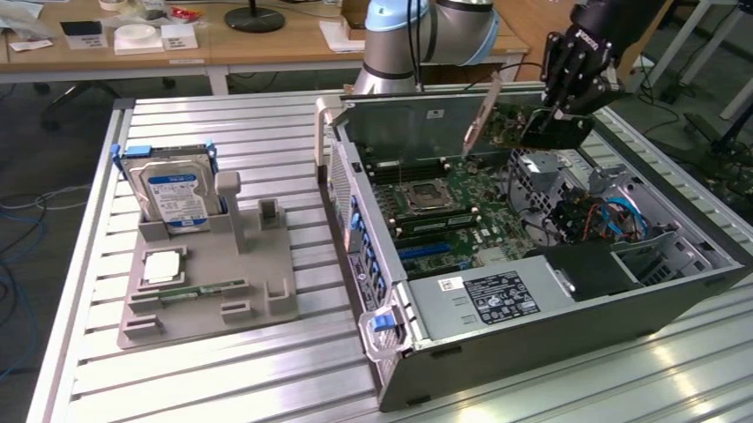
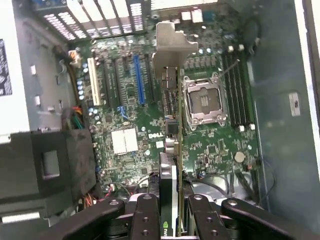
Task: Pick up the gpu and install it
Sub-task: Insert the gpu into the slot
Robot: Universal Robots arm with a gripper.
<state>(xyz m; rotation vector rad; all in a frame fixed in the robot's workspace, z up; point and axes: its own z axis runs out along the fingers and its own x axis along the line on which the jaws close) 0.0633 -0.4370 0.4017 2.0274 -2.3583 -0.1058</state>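
My gripper (image 1: 555, 115) is shut on the gpu (image 1: 509, 123), a green card with a narrow silver bracket (image 1: 480, 113) at one end. It holds the card in the air over the open computer case (image 1: 389, 220), above the motherboard (image 1: 453, 207). In the wrist view the gpu (image 2: 172, 130) appears edge-on, running out from between my black fingers (image 2: 146, 216), with its silver bracket (image 2: 172, 45) at the far end. It hangs over the board between the blue slot (image 2: 138, 80) and the processor socket (image 2: 202, 100), apart from the board.
On the exterior view's left, a grey fixture tray (image 1: 271, 282) holds an upright silver hard drive (image 1: 176, 189) and a slim memory stick (image 1: 200, 289). The case's power supply (image 1: 495, 295) and black drive cage (image 1: 594, 269) sit near its front. Case walls surround the board.
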